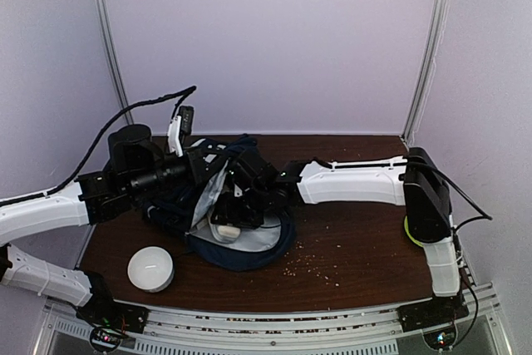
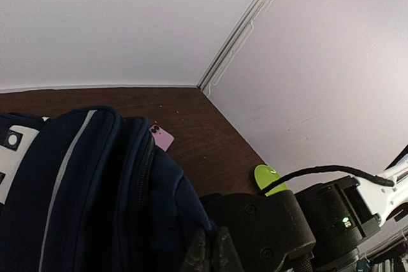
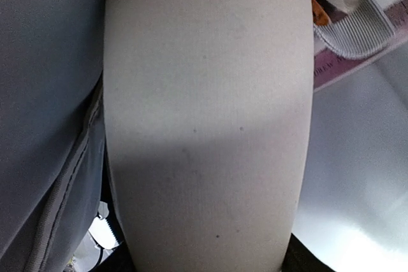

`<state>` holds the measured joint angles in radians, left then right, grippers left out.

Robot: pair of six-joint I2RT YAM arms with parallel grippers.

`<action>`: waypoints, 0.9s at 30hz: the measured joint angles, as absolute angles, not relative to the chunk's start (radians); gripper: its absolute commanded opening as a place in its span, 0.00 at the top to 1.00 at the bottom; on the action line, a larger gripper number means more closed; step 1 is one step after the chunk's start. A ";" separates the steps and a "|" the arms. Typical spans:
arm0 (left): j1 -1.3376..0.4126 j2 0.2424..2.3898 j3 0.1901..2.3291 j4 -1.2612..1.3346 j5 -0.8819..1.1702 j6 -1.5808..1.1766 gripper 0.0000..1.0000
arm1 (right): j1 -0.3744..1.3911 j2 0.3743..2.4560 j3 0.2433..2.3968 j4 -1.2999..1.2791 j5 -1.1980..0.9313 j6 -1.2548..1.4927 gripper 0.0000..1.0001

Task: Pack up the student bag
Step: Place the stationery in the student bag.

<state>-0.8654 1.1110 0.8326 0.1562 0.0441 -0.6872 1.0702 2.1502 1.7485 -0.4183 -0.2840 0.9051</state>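
a: while the top view takes in the whole bag at the middle of the table, what do the wrists add?

b: the left wrist catches a pink phone on the wood just past the bag, and a green thing off toward 3 o'clock. from above the phone is hidden, and only a sliver of the green shows by the right arm. the right wrist sees the inside: grey lining at 9 o'clock, a pale rounded thing filling the frame, a ribbed strap at 1 o'clock.

a: and the bowl?

b: top view alone. the white round bowl sits at 7 o'clock of the bag, apart from it.

a: grippers?

b: the left gripper is at the bag's 10 o'clock edge, fingers pressed tight together on the navy rim, which stands raised there. the right gripper reaches in from 3 o'clock and is sunk in the mouth. its fingertips show at the bottom of the right wrist view, wide apart on either side of the pale thing, but i cannot tell whether it holds the pale thing.

a: how does the bag lie?

b: long axis roughly 11 to 5 o'clock, with the mouth gaping up and toward 3 o'clock and the lining showing.
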 measured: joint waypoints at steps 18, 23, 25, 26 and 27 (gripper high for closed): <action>-0.859 1.118 0.850 0.148 0.055 -0.704 1.00 | 1.060 2.133 1.566 -0.131 -0.286 0.955 0.15; -0.859 1.124 0.850 0.148 0.056 -0.702 1.00 | 1.058 2.053 1.488 -0.062 -0.294 0.983 0.14; -0.859 1.125 0.850 0.148 0.056 -0.701 1.00 | 1.058 2.015 1.446 -0.029 -0.296 0.997 0.15; -0.859 1.125 0.851 0.148 0.056 -0.700 1.00 | 1.058 1.997 1.424 -0.014 -0.298 1.004 0.16; -0.859 1.125 0.851 0.148 0.055 -0.699 1.00 | 1.058 1.979 1.401 0.004 -0.301 1.014 0.16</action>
